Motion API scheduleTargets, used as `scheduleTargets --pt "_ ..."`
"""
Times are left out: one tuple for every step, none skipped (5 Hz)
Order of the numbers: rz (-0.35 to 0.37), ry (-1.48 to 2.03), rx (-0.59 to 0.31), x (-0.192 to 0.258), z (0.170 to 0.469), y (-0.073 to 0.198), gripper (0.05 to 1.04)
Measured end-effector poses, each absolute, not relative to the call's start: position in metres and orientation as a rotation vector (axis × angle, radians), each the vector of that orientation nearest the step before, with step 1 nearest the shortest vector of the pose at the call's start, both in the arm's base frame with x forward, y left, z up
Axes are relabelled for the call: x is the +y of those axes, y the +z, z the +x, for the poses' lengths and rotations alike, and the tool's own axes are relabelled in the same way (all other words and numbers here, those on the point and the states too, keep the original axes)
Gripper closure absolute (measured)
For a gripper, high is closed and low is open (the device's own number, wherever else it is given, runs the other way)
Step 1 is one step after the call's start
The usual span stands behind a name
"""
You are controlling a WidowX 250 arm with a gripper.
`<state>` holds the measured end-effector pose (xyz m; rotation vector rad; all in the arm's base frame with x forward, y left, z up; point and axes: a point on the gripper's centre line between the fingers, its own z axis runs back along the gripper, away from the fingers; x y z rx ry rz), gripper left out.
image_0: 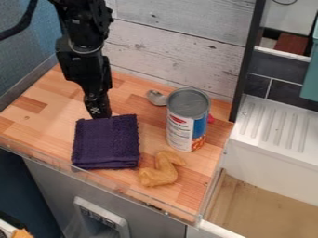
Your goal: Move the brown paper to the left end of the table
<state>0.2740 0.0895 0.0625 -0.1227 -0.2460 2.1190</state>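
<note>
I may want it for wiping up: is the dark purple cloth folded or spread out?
Folded: the dark purple cloth lies in a compact, squarish shape, with stacked layers showing along its front edge.

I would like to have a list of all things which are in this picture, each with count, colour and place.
Bent piece: one, brown, front of table
Cloth: one, dark purple, left of can
Can: one, multicoloured, upright
Spoon: one, silver, partly behind can
Table: one, light wood
Boards: several, whitish, behind table
Sink: one, white outside, right
Arm: one, black, upper left
Gripper: one, black, at cloth's back edge
</note>
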Motion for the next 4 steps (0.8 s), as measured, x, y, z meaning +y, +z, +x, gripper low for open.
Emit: scheduleTargets --pt "-0.099 2.128 -0.215 0.088 0.271 0.054 0.083" --pt "-0.084 2.115 -0.159 0.066 0.269 0.040 0.083" --pt "-0.080 2.144 -0.154 0.048 0.267 0.035 0.083" --pt "-0.092 2.206 -0.131 0.020 0.265 0.029 0.083"
